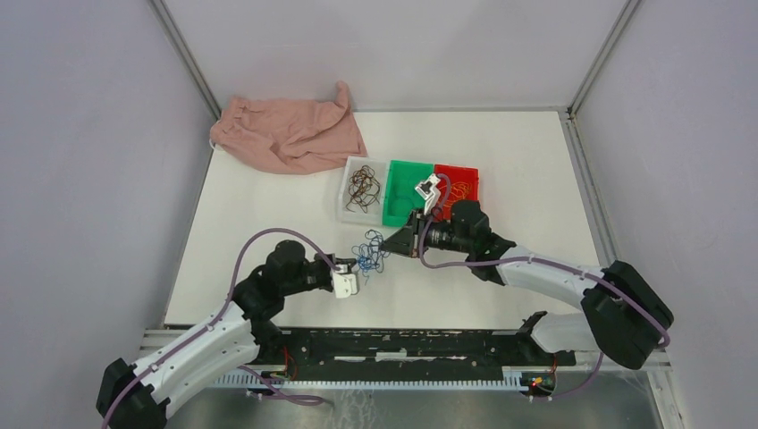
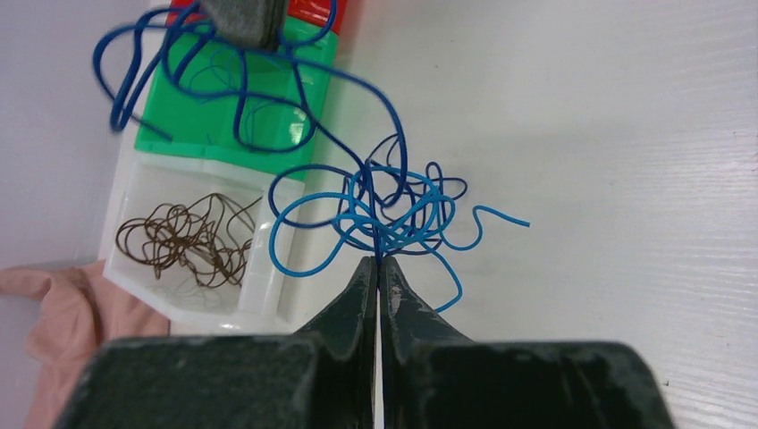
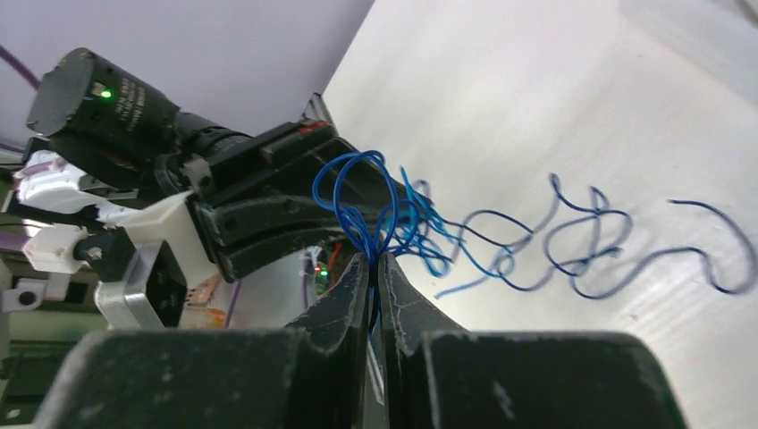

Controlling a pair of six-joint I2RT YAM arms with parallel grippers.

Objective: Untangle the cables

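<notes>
A tangle of blue cables (image 1: 369, 254) hangs between my two grippers just in front of the bins. My left gripper (image 1: 357, 273) is shut on blue strands; in its wrist view the jaws (image 2: 378, 261) pinch the knot of blue cables (image 2: 393, 206). My right gripper (image 1: 391, 241) is shut on the other side of the blue cables; in its wrist view (image 3: 374, 257) loops of blue cable (image 3: 366, 201) rise from the closed tips. Dark brown cables (image 1: 362, 186) lie in the white bin. Yellow-orange cables (image 1: 459, 190) lie in the red bin.
Three bins stand in a row at the table's middle: white (image 1: 343, 207), green (image 1: 402, 207), red (image 1: 467, 173). A pink cloth (image 1: 290, 134) lies at the back left. The enclosure's walls surround the table.
</notes>
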